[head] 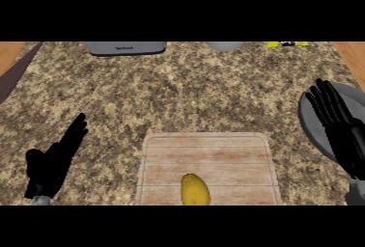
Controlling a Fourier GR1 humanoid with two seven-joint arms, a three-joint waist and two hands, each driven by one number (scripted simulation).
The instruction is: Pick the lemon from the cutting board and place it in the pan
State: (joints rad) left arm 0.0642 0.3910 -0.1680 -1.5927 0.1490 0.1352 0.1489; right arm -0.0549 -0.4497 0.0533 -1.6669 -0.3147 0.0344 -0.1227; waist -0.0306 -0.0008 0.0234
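Lemon (195, 189) untouched at the cutting board's (206, 154) six o'clock edge.
My right hand (333, 110), fingers straight, covers the pan (314, 126) at three o'clock; left hand (58, 157) rests open at nine. The lemon may roll off.

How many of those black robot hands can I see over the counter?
2. The left black hand rests open left of the wooden cutting board; the right black hand is open over the grey pan.

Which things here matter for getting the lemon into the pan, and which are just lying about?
For the job: lemon, cutting board, pan, right hand, left hand.
Lying about: grey appliance, grey object and yellow item at the far edge.
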